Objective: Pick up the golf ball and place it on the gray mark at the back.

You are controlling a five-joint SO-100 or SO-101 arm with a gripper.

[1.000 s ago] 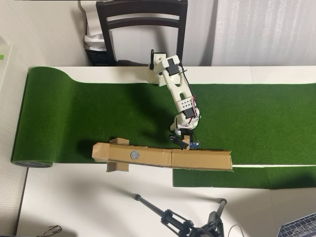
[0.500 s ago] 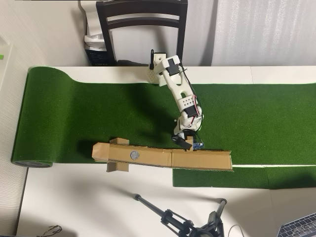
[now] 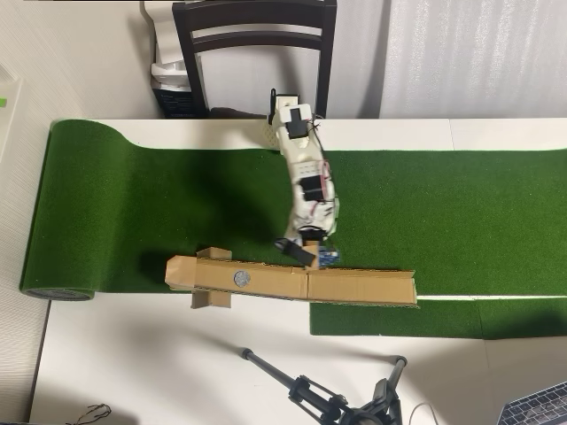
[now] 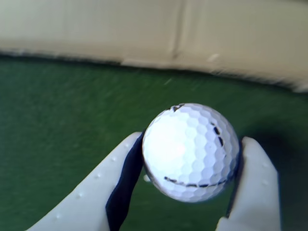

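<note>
Wrist view | golf ball (image 4: pixel 191 151) between fingers (image 4: pixel 115 185) | clamped both sides

A white table (image 3: pixel 159 354) carries a green turf mat (image 3: pixel 461 212), rolled at its left end; a dark chair (image 3: pixel 257 44) stands behind it, before pale curtains (image 3: pixel 461 53); a black tripod (image 3: pixel 310 390) lies at the near edge; the light is soft and even.
</note>
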